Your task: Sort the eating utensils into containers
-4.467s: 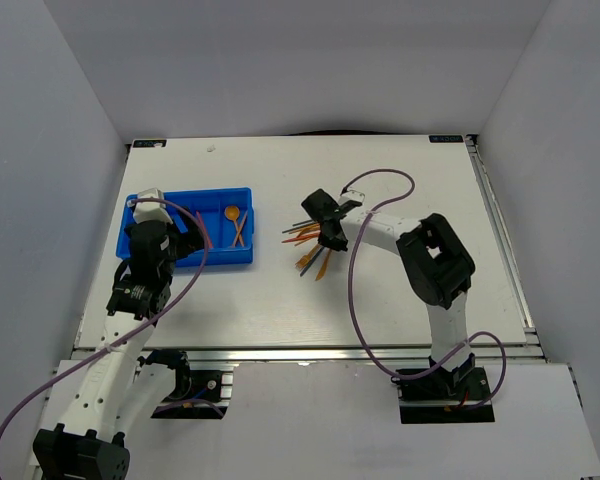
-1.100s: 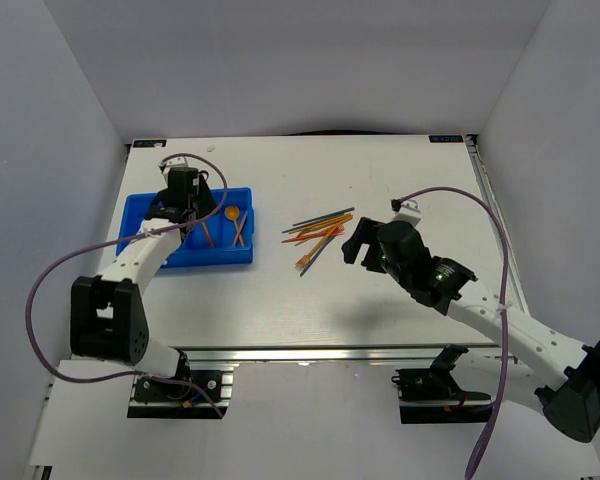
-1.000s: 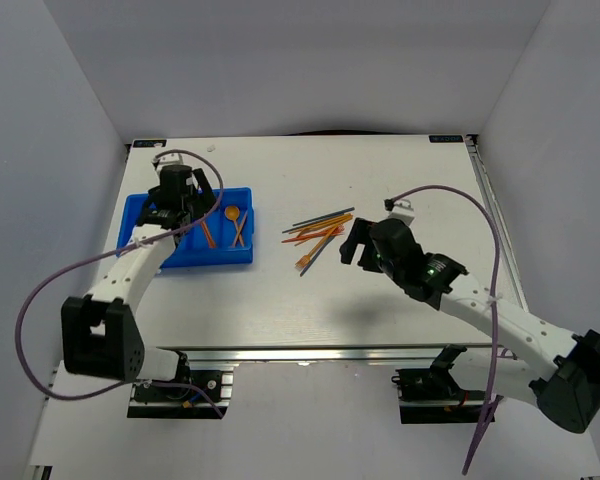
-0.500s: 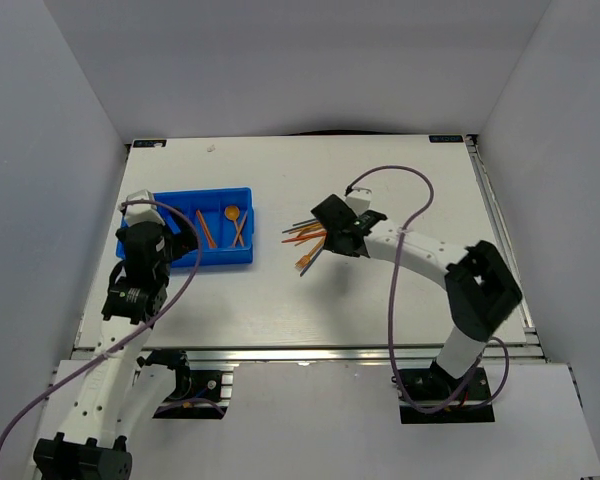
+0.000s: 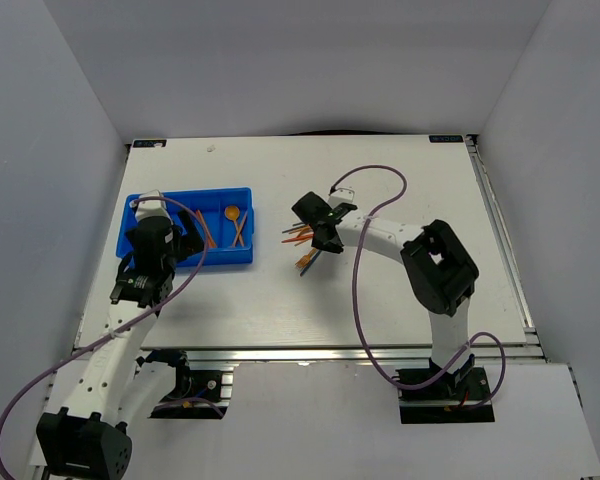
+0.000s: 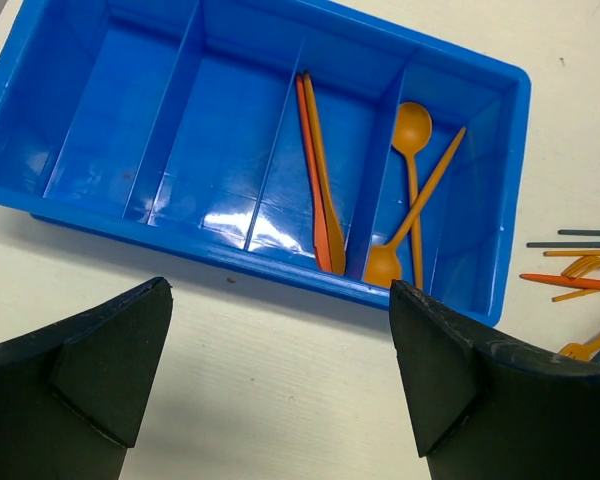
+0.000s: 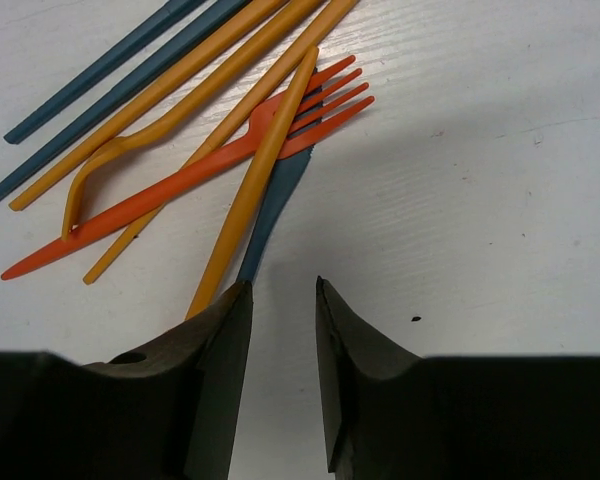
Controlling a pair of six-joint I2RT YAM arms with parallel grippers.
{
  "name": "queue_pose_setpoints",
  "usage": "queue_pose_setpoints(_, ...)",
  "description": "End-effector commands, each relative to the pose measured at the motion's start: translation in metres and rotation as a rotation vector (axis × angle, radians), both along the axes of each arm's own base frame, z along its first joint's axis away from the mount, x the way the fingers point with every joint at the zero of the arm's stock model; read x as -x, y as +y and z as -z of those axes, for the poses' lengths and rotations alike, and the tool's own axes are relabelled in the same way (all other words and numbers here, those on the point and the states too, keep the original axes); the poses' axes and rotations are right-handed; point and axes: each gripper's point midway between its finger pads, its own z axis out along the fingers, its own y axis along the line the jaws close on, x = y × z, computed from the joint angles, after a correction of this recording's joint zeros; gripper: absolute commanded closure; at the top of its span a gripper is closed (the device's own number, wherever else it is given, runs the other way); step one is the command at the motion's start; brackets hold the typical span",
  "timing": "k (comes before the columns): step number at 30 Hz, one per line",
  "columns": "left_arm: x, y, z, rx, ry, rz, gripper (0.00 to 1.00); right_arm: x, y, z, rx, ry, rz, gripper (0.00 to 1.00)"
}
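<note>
On the table [image 5: 400,180] the tray [image 6: 100,110] lies at left, with two sticks [image 6: 318,180] and two spoons [image 6: 412,130] in neighbouring compartments. The left gripper [image 6: 280,300] hovers over its near edge, spread wide and empty. The right gripper [image 7: 283,290] is down at the pile [image 7: 200,130], jaws narrowly apart with nothing between them; a grey-blue handle [image 7: 275,195] ends at one finger. The step looks like the next pick, and it probably needs a sideways shift to straddle that handle.

L jaws wide; R jaws narrowly apart
</note>
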Motion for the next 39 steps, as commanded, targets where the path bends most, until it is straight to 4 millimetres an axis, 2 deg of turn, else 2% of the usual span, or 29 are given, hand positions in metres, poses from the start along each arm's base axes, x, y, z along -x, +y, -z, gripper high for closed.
queue_pose_setpoints(1, -0.003, -0.008, -0.014, 0.016, -0.046, 0.038, 0.02, -0.014, 0.006, -0.012, -0.036, -0.042, 0.042, 0.63)
queue_pose_setpoints(7, -0.004, -0.012, -0.013, 0.023, -0.042, 0.056, 0.02, -0.024, 0.017, -0.012, -0.057, -0.047, 0.032, 0.63)
queue_pose_setpoints(13, -0.004, -0.013, -0.013, 0.024, -0.041, 0.060, 0.02, -0.028, 0.018, -0.006, -0.051, -0.028, 0.038, 0.63)
queue_pose_setpoints(20, -0.004, -0.014, -0.013, 0.025, -0.038, 0.068, 0.02, -0.019, 0.009, -0.005, -0.055, -0.025, 0.060, 0.64)
queue_pose_setpoints(21, -0.004, -0.014, -0.013, 0.024, -0.038, 0.066, 0.02, -0.020, 0.008, -0.010, -0.067, -0.042, 0.071, 0.64)
queue_pose_setpoints(26, -0.004, -0.015, -0.011, 0.026, -0.034, 0.070, 0.02, -0.019, 0.005, -0.013, -0.078, -0.052, 0.057, 0.63)
queue_pose_setpoints(30, -0.004, -0.015, -0.010, 0.027, -0.031, 0.071, 0.02, -0.015, 0.000, -0.008, -0.059, -0.027, 0.066, 0.63)
queue_pose_setpoints(39, -0.004, -0.015, -0.009, 0.024, -0.026, 0.069, 0.02, -0.018, 0.012, 0.006, -0.067, 0.011, 0.041, 0.64)
